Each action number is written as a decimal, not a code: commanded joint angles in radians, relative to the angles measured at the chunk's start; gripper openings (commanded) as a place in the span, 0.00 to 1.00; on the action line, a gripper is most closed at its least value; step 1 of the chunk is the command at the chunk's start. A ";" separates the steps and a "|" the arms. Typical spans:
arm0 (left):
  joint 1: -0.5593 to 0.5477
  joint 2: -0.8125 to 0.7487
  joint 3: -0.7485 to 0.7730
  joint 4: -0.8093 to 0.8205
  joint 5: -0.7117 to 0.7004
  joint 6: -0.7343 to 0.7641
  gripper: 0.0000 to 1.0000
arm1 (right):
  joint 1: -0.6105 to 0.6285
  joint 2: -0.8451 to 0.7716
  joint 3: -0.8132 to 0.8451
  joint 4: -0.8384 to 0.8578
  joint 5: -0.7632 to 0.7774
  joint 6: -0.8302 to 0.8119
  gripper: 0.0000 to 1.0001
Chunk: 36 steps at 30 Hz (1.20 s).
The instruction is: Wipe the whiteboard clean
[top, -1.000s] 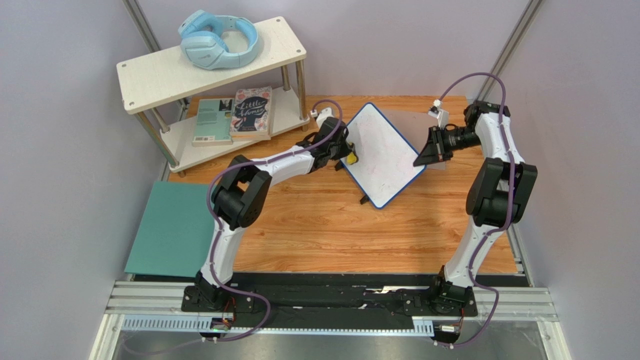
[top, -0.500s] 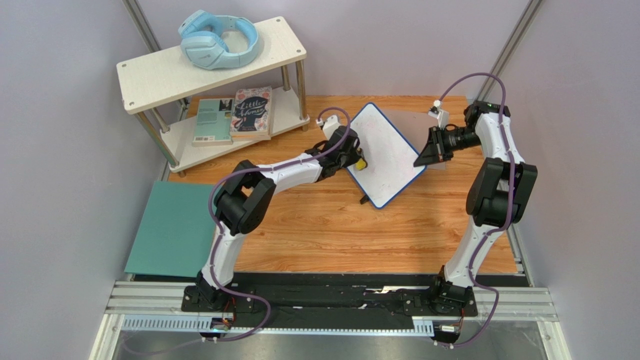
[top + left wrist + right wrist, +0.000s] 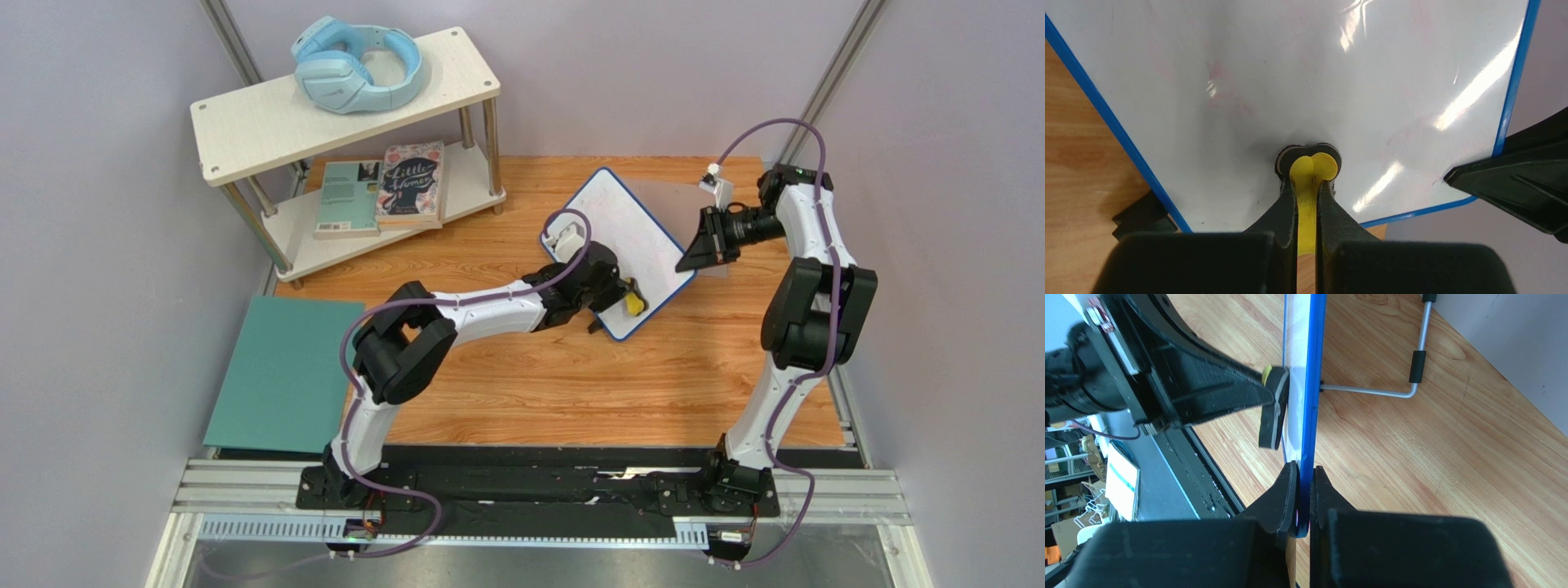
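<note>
The whiteboard (image 3: 632, 239) stands tilted on the wooden table, white with a thin blue frame and faint pink marks. My right gripper (image 3: 689, 256) is shut on its right edge; in the right wrist view the blue frame (image 3: 1312, 386) runs between the pads. My left gripper (image 3: 628, 298) is shut on a yellow eraser (image 3: 633, 300) with a dark pad, pressed against the board's lower face. The left wrist view shows the eraser (image 3: 1310, 170) on the white face (image 3: 1290, 73). The right wrist view shows the eraser (image 3: 1273, 410) edge-on against the board.
A white two-level shelf (image 3: 350, 116) stands at the back left with blue headphones (image 3: 356, 64) on top and books (image 3: 383, 186) below. A flat teal mat (image 3: 282, 374) lies at the left. The board's wire stand (image 3: 1389, 387) reaches behind it.
My left gripper has dragged the eraser from the board's upper left edge down and right to its lower corner. The right gripper has kept still on the board's edge.
</note>
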 commanded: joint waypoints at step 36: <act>0.093 0.072 0.084 0.086 0.004 0.140 0.00 | 0.026 0.031 0.075 -0.077 0.069 -0.156 0.00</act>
